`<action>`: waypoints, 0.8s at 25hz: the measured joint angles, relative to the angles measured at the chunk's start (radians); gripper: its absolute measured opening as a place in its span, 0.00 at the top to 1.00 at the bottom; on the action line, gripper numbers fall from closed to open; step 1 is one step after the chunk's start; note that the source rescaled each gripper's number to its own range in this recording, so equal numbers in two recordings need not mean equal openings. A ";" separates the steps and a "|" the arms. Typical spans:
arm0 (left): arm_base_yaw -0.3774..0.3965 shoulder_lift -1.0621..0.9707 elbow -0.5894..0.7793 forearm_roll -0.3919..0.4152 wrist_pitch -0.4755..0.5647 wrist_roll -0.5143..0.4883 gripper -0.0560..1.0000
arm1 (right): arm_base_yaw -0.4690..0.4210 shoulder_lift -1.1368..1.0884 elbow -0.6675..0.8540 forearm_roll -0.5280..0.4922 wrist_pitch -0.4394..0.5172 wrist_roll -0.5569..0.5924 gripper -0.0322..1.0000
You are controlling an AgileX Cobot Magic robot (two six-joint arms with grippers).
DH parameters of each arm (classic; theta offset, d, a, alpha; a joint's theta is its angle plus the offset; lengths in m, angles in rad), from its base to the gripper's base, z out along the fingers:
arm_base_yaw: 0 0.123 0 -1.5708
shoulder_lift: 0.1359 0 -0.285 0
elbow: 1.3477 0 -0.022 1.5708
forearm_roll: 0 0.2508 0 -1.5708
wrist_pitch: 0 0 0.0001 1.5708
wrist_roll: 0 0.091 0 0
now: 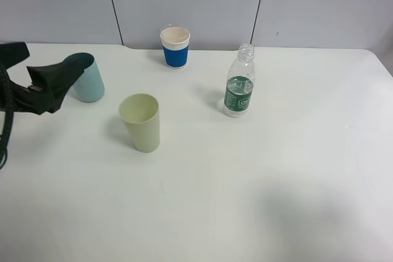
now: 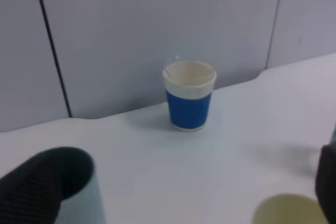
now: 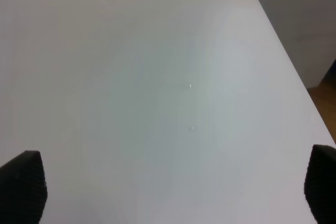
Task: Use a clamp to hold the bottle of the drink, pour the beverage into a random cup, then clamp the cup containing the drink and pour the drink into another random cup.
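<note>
Left claw (image 1: 58,81), spread wide by the counter's left edge; light, slippery, uncapped water bottle (image 1: 239,82) suits a mid-label grip.

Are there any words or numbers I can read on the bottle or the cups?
Bottle: its green label has white print, too small and blurred to read.
Blue cup: no writing.
Yellow cup: no writing.
Teal cup: no writing visible.
</note>
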 joint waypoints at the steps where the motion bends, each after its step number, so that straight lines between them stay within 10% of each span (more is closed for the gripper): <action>1: 0.000 -0.045 -0.026 0.000 0.084 0.000 0.05 | 0.000 0.000 0.000 0.000 0.000 0.000 0.00; 10: 0.000 -0.410 -0.205 0.000 0.735 0.000 0.05 | 0.000 0.000 0.000 0.000 0.000 0.000 0.00; 20: 0.000 -0.667 -0.317 0.002 1.200 -0.001 0.05 | 0.000 0.000 0.000 0.000 0.000 0.000 0.00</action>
